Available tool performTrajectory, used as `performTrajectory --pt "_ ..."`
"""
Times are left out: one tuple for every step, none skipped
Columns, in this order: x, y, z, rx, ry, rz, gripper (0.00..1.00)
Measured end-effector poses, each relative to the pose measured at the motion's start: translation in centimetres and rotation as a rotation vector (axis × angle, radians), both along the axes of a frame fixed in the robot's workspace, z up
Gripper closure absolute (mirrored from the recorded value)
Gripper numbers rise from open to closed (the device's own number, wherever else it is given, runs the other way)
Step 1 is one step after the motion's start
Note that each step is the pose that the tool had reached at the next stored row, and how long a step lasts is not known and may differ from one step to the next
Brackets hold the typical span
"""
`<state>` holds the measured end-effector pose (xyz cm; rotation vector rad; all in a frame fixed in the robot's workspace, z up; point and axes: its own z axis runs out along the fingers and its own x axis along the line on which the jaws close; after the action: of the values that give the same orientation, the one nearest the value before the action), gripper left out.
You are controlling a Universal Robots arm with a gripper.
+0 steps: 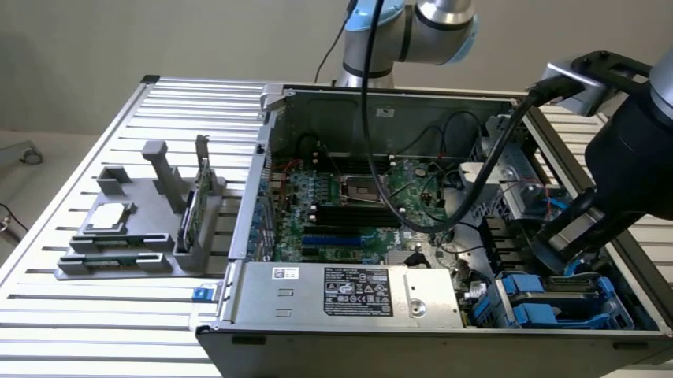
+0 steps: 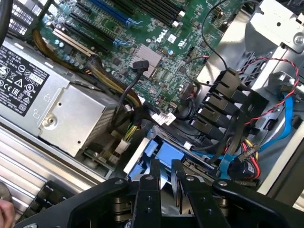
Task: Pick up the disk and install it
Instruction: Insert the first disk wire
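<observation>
gripper (image 2: 166, 167) is down in the case's drive bay (image 1: 541, 309) at the exterior view's right, fingers narrowly open and empty, the blue drive carriers just below the fingertips, beside the power supply (image 2: 71, 111).

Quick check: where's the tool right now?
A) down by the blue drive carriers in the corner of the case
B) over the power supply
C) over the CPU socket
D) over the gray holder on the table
A: the tool sits low just above the blue drive carriers, in the corner of the computer case on the exterior view's right.
</observation>
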<state>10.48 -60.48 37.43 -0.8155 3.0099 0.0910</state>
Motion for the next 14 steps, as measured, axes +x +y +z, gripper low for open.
performTrajectory --pt "0.0 0.0 0.0 0.0019 0.0 -0.014 0.76" --pt "0.0 0.0 0.0 0.0037 0.0 -0.027 0.76" --pt "0.0 0.0 -0.01 0.0054 0.0 -0.041 0.76" --pt "0.0 0.0 -0.01 0.0073 0.0 -0.055 0.76" --pt "0.0 0.0 -0.01 0.0092 0.0 -0.069 0.76" --pt "0.0 0.0 -0.01 0.011 0.0 -0.083 0.76" --pt "0.0 0.0 -0.01 0.0129 0.0 -0.096 0.76" --pt "0.0 0.0 -0.02 0.0147 0.0 -0.11 0.76" --pt "0.0 0.0 -0.01 0.0166 0.0 -0.123 0.76" --pt "0.0 0.0 -0.02 0.0187 0.0 -0.138 0.76" --pt "0.0 0.0 -0.02 0.0206 0.0 -0.151 0.76" --pt "0.0 0.0 -0.02 0.0225 0.0 -0.164 0.76" --pt "0.0 0.0 -0.02 0.0245 0.0 -0.178 0.76" --pt "0.0 0.0 -0.03 0.0265 0.0 -0.192 0.76"
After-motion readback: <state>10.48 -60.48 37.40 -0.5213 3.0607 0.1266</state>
